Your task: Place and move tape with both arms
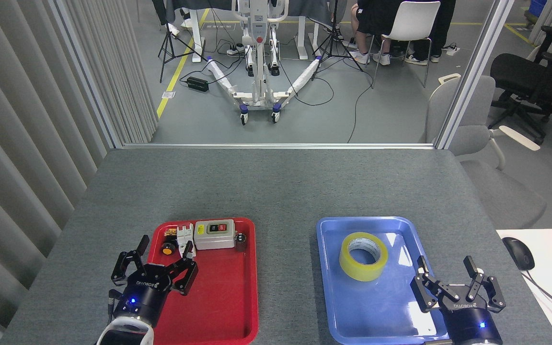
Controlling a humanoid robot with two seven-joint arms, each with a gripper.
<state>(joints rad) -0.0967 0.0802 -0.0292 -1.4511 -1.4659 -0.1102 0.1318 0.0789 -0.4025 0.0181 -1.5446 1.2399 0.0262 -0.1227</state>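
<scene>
My right gripper (455, 280), in the lower right of the frame, has its fingers spread wide and grasps nothing; it hangs over the near right corner of the blue tray (328, 287), touching no object that I can see; my left gripper (154, 261), in the lower left, is likewise splayed open and empty, poised over the left rim of the red tray (233, 316), its fingertips close to the small parts there, though I cannot tell whether they touch.

Counting: two grippers, both mine; two trays, one red and one blue, side by side on the grey table (276, 187) with a bare strip between them; one roll of tape (363, 256); in the far end of the red tray, one grey switch box (214, 235) with a black and a red button, one white block (185, 235), one orange-capped knob (166, 248) and one small dark cylinder (240, 238); a black mouse (518, 252) lies on a white surface at the right edge.

The tape lies flat in the far half of the blue tray, its white core opening upward; it sits up and to the left of my right gripper, near but clearly apart from its fingers, and well apart from my left gripper, right of it across both trays.
</scene>
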